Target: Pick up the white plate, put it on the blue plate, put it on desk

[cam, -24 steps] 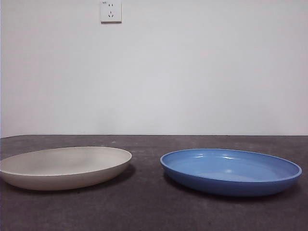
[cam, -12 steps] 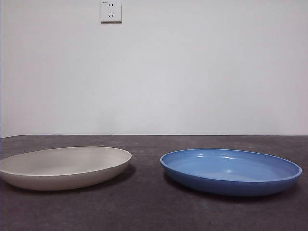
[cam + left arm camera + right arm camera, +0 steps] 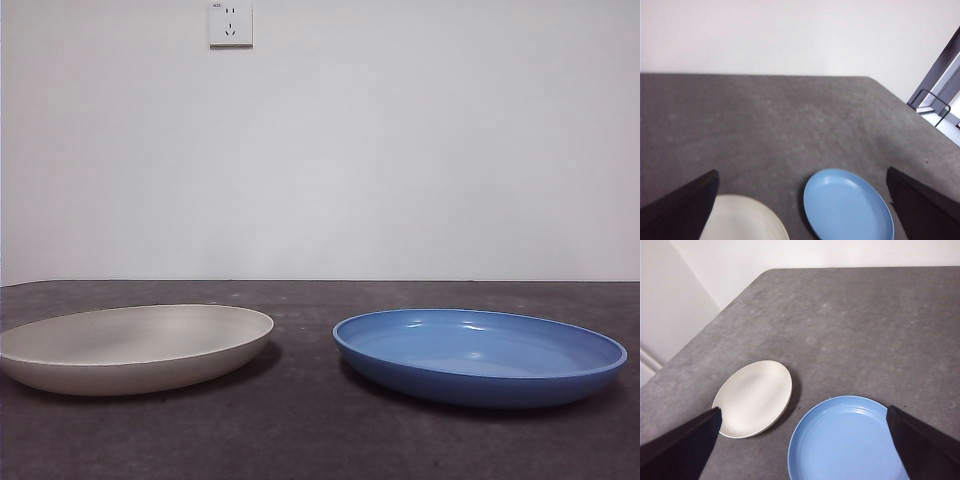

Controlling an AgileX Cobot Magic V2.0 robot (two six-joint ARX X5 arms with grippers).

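While nothing had shifted over the past second, the white plate (image 3: 135, 347) lay beside the blue plate (image 3: 480, 355) on the surface (image 3: 300, 430), apart; both grippers hung high, jaws spread wide and empty, so the pick-up hadn't begun.

White plate (image 3: 135, 347) cream, matte, shallow, empty, flat on desk (image 3: 310, 420), lower left of front frame. Blue plate (image 3: 480, 355) glossy, same width, empty, flat on desk, lower right. Plates side by side, apart, dark speckled desk showing between them.
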